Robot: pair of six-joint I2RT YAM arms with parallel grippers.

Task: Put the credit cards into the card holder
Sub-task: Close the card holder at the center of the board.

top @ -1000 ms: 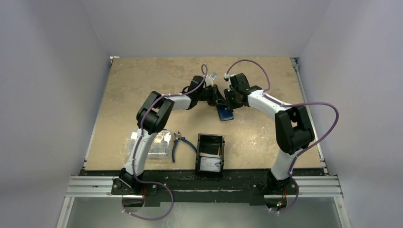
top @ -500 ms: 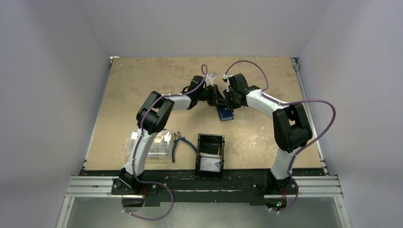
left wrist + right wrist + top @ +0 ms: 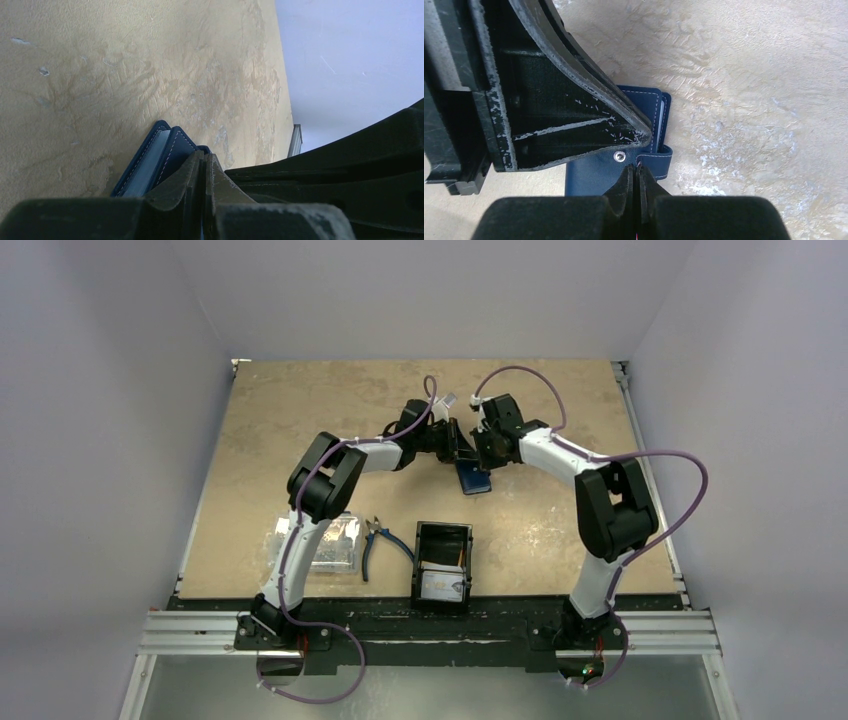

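The small navy blue folding card holder (image 3: 474, 480) sits on the tan, mottled worktop (image 3: 300, 420), far of centre, right where the two arms meet. It's a flat rectangle with rounded corners and pale stitching along the edges. From the left wrist camera you can see it's layered (image 3: 150, 165), with a lighter inner face showing between the blue covers. The right wrist camera shows a little closure strap (image 3: 661, 160) sticking out of one side and a silver snap stud (image 3: 619, 156) on the cover.

The left jaws are pressed together on the card holder, with one blue layer running straight in between them. The right jaws are squeezed tight too, tips sitting right at the strap, but I honestly can't tell if any of it is caught in there.

The credit cards (image 3: 441, 585) are well apart from all this. They're pale ones, lying in the near end of a black open-topped rectangular tray (image 3: 441, 532) by the near edge. Left of the tray are blue-handled pliers (image 3: 385, 543), then a clear plastic box (image 3: 320, 545).
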